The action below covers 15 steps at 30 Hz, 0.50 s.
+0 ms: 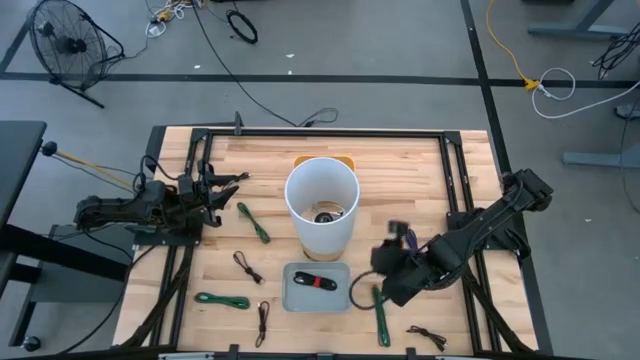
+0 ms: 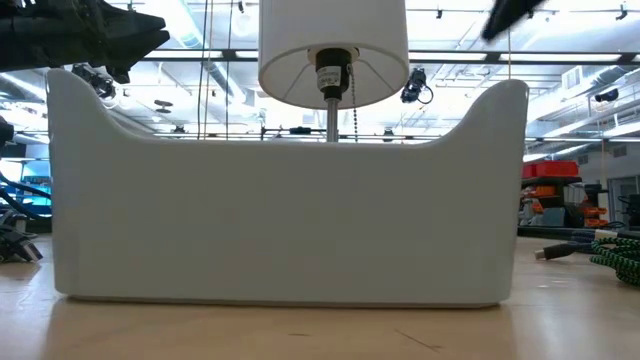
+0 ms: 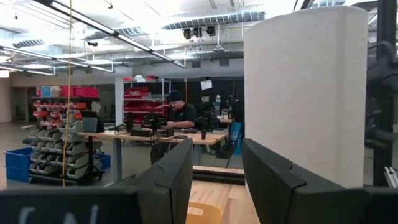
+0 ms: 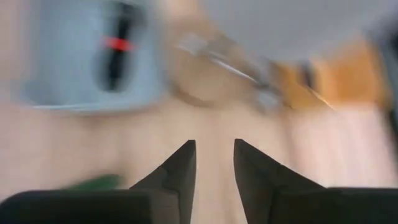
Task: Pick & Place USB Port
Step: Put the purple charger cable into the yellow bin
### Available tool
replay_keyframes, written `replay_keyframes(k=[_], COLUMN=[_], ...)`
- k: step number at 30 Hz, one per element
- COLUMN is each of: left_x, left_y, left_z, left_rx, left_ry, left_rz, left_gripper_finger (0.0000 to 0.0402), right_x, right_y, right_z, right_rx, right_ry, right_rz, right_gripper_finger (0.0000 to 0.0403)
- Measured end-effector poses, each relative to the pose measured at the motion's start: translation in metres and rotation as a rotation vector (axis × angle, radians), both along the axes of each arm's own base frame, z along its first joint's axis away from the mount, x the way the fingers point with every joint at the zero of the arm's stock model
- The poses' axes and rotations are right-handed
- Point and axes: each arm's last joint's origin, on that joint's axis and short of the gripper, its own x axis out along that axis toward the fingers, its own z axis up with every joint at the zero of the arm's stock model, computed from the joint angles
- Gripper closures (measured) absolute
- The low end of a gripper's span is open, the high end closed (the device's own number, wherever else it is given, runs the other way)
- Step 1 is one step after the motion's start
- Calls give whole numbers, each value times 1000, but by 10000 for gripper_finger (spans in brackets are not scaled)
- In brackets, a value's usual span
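A grey tray point(image 1: 292, 299) lies near the table's front edge and holds a black cable with a red band point(image 1: 318, 281). My right gripper point(image 1: 380, 270) hovers just right of the tray, open and holding nothing. Its blurred wrist view shows the tray point(image 4: 56, 62), the banded cable point(image 4: 118, 46) and a bit of green cable ahead of the open fingers point(image 4: 214, 149). My right arm's own black cable point(image 1: 358, 290) hangs looped between the tray and the gripper. My left gripper point(image 1: 225, 190) waits open at the table's left side.
A white lamp with a cylindrical shade point(image 1: 321, 200) stands at the table's middle, behind the tray. Green cables point(image 1: 253, 222) point(image 1: 222, 300) point(image 1: 381, 315) and thin black cables point(image 1: 247, 266) point(image 1: 262, 320) point(image 1: 428, 337) lie scattered on the wood. A person sits at a bench point(image 3: 180, 115) far behind.
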Motion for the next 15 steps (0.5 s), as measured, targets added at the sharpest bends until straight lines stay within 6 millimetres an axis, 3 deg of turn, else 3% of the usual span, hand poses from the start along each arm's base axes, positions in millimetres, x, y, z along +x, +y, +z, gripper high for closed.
replay_keyframes(k=[6,15], left_x=[0,0], left_y=[0,0], left_z=[0,0], left_rx=[0,0], left_ry=[0,-1], left_rz=[0,0], left_gripper_finger=[257,257], right_x=[-12,-23], right_y=[-25,-64], right_z=[-18,-62], right_rx=[-54,5], right_ry=[26,301], right_rz=[-346,-605], right_gripper_finger=[303,303])
